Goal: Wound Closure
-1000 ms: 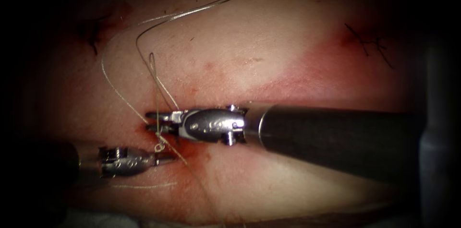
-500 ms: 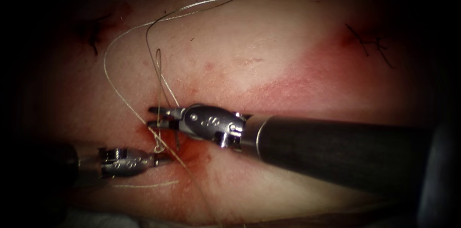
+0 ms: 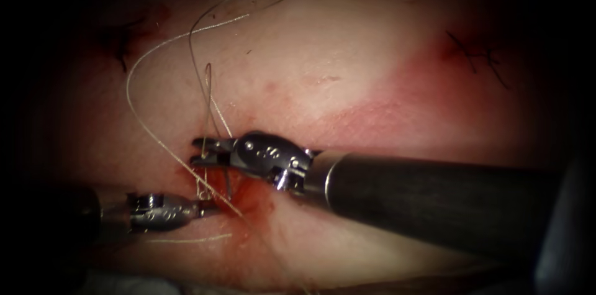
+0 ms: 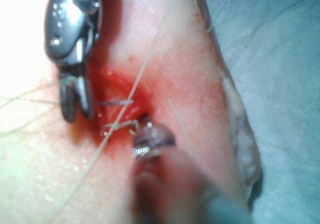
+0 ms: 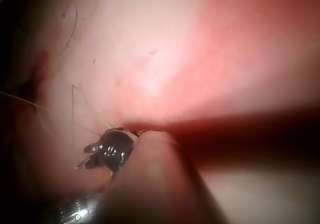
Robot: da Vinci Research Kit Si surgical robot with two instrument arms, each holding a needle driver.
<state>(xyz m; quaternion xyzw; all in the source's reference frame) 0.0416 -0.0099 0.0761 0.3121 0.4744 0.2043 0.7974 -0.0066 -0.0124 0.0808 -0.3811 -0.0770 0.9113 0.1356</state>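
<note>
Nearest, the left arm's tool (image 3: 214, 207) is seen low on the left of the cut (image 3: 218, 178), its jaws closed on the thread (image 3: 133, 102) just below a small loop (image 3: 203, 193) in that thread. A loose pale strand (image 3: 186, 240) is laid on the tissue (image 3: 347, 53) below this tool. Red fluid (image 3: 253, 199) is pooled in the cut beside its tip. A short dark sliver (image 3: 228, 184) is seen standing in the cut; whether it is the needle cannot be told. Just beyond, the right arm's tool (image 3: 200, 151) is brought in from the right, its jaws held parted over the cut, nothing gripped, with thread crossing at them. Farther off, the thread is swept in wide loops over the tissue. Dark stitches (image 3: 478, 54) are seen at the far right.
</note>
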